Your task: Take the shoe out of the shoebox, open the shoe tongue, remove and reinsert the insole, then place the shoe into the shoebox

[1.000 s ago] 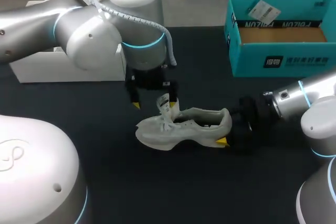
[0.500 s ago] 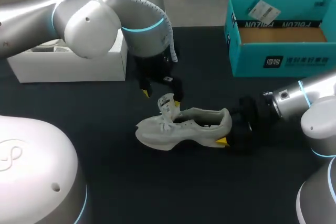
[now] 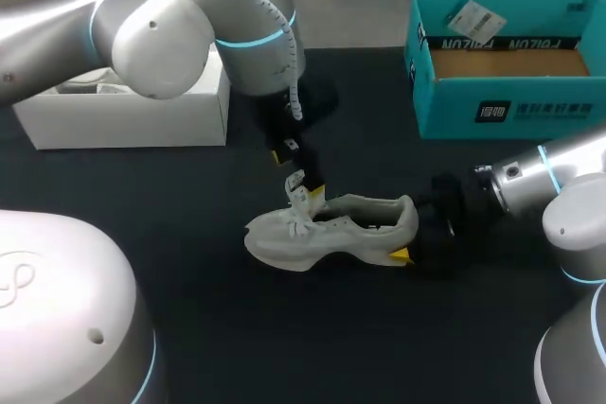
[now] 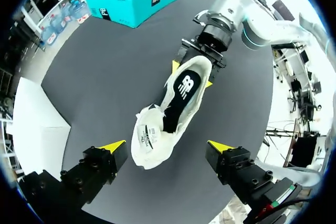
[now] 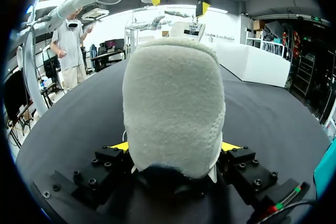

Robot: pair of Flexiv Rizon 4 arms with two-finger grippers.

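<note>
Soft, even light falls from overhead. The matte black table [image 3: 189, 234] swallows it and shows almost no cast shadows, so the pale grey-white running shoe [image 3: 331, 229] stands out brightly. The glossy silver-white left arm [image 3: 151, 30] carries broad, gentle highlights. In the left wrist view the silver-white right arm [image 4: 247, 11] washes out in glare. In the right wrist view the shoe's heel is evenly lit, with shade beneath.
</note>
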